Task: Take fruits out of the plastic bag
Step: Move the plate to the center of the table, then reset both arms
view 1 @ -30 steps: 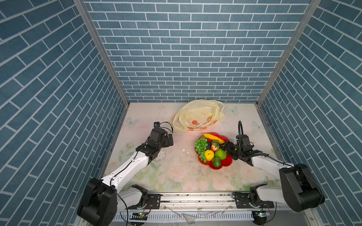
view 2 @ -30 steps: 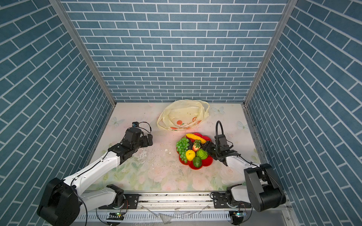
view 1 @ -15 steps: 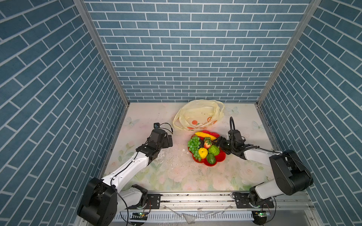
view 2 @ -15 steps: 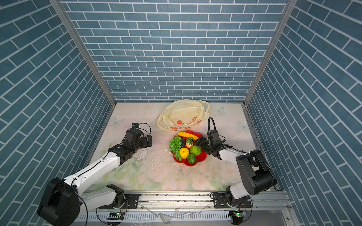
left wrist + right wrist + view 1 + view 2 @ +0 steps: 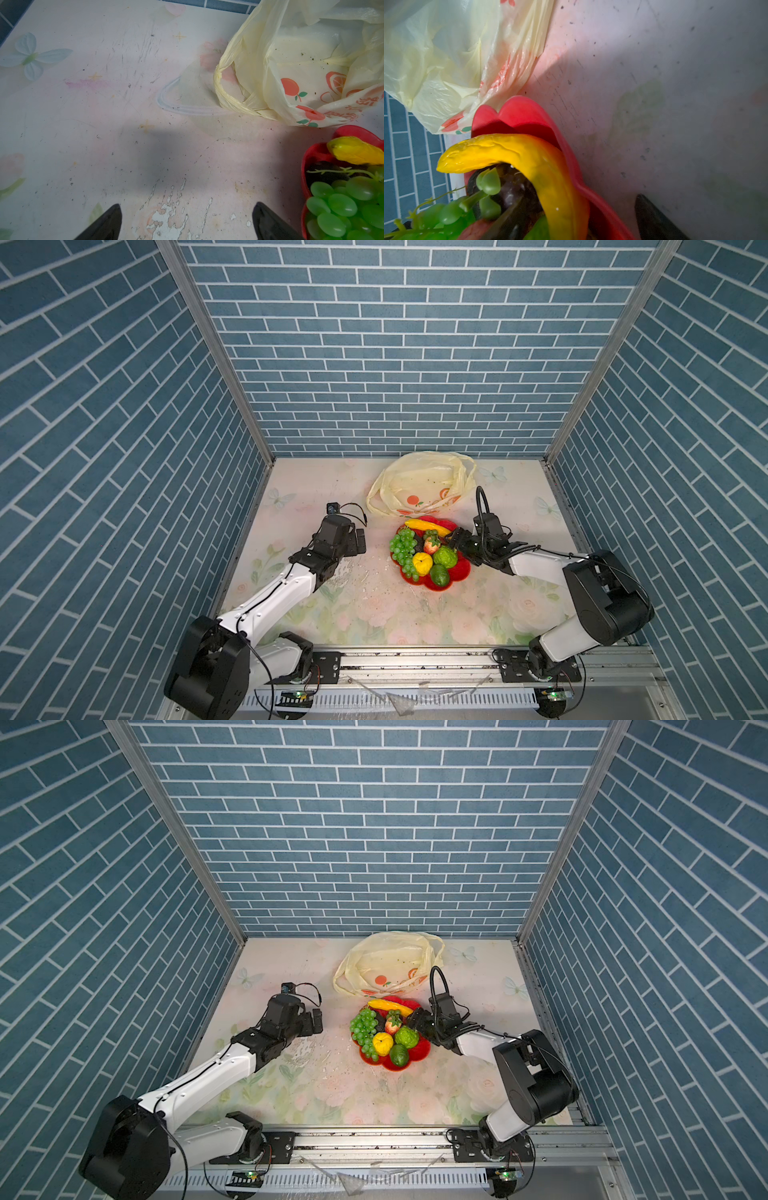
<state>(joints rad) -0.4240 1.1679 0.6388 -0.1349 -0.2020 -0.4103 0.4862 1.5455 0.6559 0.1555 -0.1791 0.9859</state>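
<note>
Both top views: red plate (image 5: 459, 570) heaped with fruits (image 5: 422, 563) sits between the arms. At the right gripper (image 5: 581, 218) the jaws are wide apart and straddle the plate rim and banana (image 5: 519, 149); contact unclear. Plastic bag (image 5: 419, 485) lies just beyond its fingertips. The left gripper (image 5: 187, 224) is fully spread and empty over bare table (image 5: 104, 124), with the bag ahead of it, off to one side.

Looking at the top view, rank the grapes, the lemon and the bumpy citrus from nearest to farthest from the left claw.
1. Grapes, on the side of the plate facing the left claw.
2. Lemon, mid-plate, toward the front.
3. Bumpy citrus, on the plate's far side.
</note>
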